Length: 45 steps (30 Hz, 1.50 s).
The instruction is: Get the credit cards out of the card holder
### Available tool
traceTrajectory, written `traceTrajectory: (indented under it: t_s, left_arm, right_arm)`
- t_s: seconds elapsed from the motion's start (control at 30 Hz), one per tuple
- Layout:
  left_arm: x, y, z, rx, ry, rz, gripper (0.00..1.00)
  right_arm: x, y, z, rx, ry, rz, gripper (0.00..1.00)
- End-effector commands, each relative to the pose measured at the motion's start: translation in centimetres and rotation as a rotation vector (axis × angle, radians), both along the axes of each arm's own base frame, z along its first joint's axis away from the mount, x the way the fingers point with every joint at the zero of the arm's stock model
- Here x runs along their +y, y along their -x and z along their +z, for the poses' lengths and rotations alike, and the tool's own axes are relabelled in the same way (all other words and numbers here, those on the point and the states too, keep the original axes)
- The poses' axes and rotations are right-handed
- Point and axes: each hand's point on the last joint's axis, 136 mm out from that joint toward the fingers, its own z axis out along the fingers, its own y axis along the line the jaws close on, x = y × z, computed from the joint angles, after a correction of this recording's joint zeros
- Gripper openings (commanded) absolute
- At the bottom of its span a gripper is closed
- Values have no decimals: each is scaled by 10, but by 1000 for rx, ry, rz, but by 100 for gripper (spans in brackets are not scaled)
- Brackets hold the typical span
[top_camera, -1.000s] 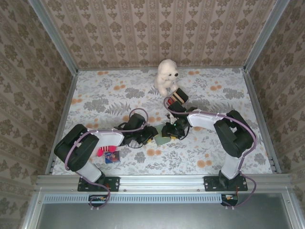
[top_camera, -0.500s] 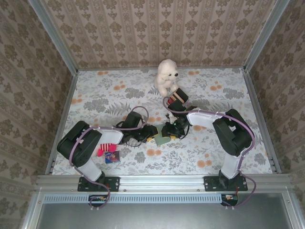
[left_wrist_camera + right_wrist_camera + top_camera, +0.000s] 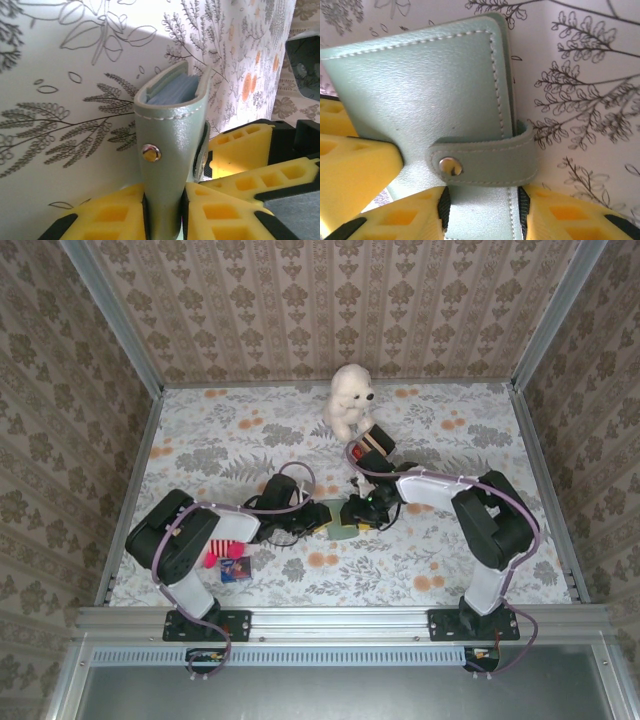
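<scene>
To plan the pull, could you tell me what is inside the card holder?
Blue-grey pocket edges show at the open end of the card holder; the strap is snapped shut, hiding any cards.

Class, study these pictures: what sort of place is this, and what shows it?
Probably a staged robot test booth: wallpapered walls in a metal frame, left arm and right arm bolted to a rail beside a floral table, and a plush bear as prop.

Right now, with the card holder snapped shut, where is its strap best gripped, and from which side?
Probably the rounded free end of the strap, just past the snap, coming in over the cover of the card holder. The other end wraps round the edge, so only that tip lifts.
</scene>
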Motion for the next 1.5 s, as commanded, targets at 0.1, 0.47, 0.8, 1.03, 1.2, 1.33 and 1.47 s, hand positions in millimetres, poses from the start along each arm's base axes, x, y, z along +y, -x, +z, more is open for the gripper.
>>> traceTrajectory:
  t_s: [0.1, 0.47, 0.8, 1.03, 1.2, 1.33, 1.47]
  left_arm:
    - [-2, 7, 27, -84, 12, -60, 13]
    - [-4, 10, 43, -113, -10, -89, 8]
    - [-6, 9, 49, -121, -13, -95, 7]
    - [-8, 10, 51, -125, -8, -102, 6]
    - [-9, 11, 52, -127, -7, -106, 6]
    - [-7, 11, 52, -126, -15, -102, 5]
    - [-4, 10, 50, -130, -36, -94, 5]
  right_arm:
    - [-14, -20, 54, -177, -19, -133, 50]
    - [2, -13, 48, -174, 27, -77, 48]
    - [17, -5, 33, -128, 23, -37, 43]
    - [18, -6, 25, -115, 39, -33, 40]
    - [17, -8, 22, -108, 55, -34, 40]
    - [12, -8, 18, -110, 89, -42, 38]
    - [4, -9, 15, -118, 133, -50, 37]
